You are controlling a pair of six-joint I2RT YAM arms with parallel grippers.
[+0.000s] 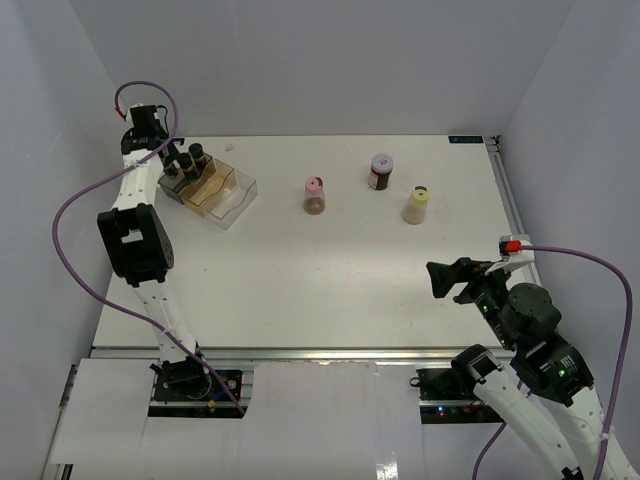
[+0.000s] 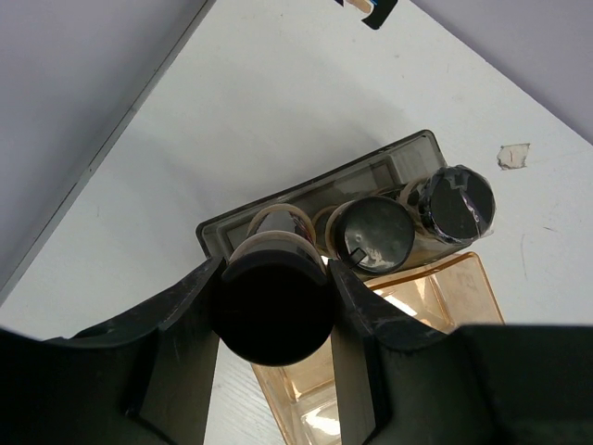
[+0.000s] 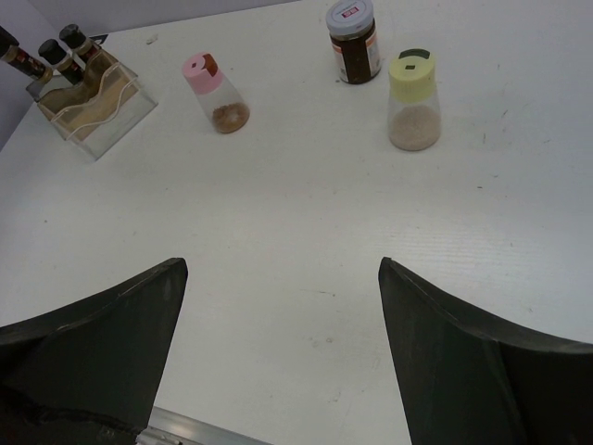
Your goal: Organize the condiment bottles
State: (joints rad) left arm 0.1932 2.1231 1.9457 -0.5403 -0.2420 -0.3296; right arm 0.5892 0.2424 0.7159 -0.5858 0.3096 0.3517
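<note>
Nearest the arm bases, the right gripper [image 3: 280, 269] hangs with its jaws spread wide and nothing between them, well above the white counter [image 1: 330, 280]. Ahead of it three jars stand loose and well apart: a clear jar with a pale yellow cap [image 3: 413, 102], a wider dark jar with a grey lid and red label [image 3: 352, 42], and a clear jar with a pink cap [image 3: 215, 93]. All three are narrow and upright, so a sideways approach with one finger leading could tip one over and send it rolling.

At the far left, the left gripper [image 2: 275, 287] is pinching a dark black-capped jar [image 2: 273, 324] by its cap, at the end of the smoky rear slot of the clear plastic compartment bin [image 1: 230, 195]. Two more black-capped jars [image 2: 375, 232] stand in that slot, the nearer one just beside the held jar. Whether the held jar's base rests on the slot floor cannot be told (the cap hides it). Letting go early could drop it askew against its neighbour. A crooked withdrawal could catch the cap and drag the light bin across the counter.
</note>
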